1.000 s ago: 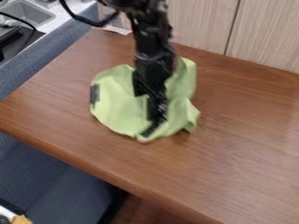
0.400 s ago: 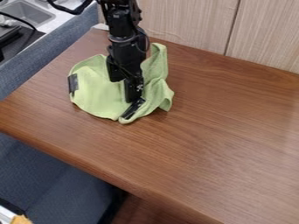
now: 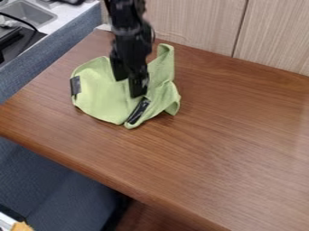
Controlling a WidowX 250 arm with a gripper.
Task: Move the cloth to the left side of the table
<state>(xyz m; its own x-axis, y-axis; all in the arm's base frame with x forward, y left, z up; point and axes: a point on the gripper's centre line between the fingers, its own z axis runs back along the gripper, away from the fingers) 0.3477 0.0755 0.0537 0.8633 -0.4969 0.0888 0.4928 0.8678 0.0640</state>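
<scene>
Surface/room, left to right: far left of the gripper (image 3: 138, 92) and up, dark appliance (image 3: 11, 41) with a cable over it, then grey sink (image 3: 29, 12) set in a pale counter (image 3: 72, 14). Blue-grey side panel (image 3: 51, 49) runs between that and the table (image 3: 229, 149). Well below-left, more blue-grey fabric (image 3: 54, 189). Brown wood-grain table lies under the gripper and out to its right. Behind it and to the right, pale wood panels (image 3: 271, 36) with a dark seam.

Green cloth (image 3: 100, 97) is on the table's left part, flatter left of the gripper, folded up to its right. Dark patch at the cloth's left edge, another just below the gripper.

Hidden/unclear: appliance cut off at left. Orange thing at the bottom left cropped, can't identify. Cloth partly covered by the gripper; can't tell if it's grasping or released. Arm cut off at top.
</scene>
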